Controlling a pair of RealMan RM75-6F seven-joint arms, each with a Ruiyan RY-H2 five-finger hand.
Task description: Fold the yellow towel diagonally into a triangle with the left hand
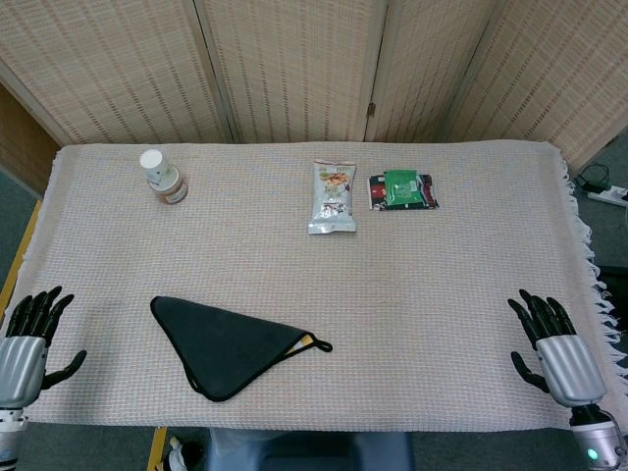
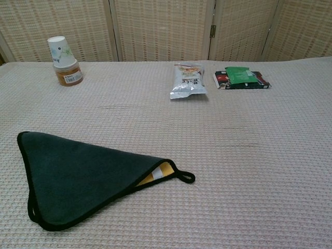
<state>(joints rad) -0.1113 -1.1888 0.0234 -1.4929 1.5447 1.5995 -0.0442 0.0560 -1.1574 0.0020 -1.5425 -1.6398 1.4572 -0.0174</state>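
Observation:
The towel (image 1: 226, 341) (image 2: 78, 176) lies folded into a dark triangle at the front left of the table, with a sliver of its yellow side (image 2: 155, 173) showing at the right tip by a small loop (image 2: 185, 176). My left hand (image 1: 25, 341) hangs at the table's left edge, well left of the towel, fingers spread and holding nothing. My right hand (image 1: 549, 341) is at the front right corner, fingers spread, also holding nothing. Neither hand appears in the chest view.
A jar with a paper cup on top (image 1: 163, 177) (image 2: 64, 61) stands at the back left. A snack bag (image 1: 333, 196) (image 2: 188, 80) and a green and dark packet (image 1: 402, 189) (image 2: 239, 78) lie at the back centre. Folding screens stand behind the table.

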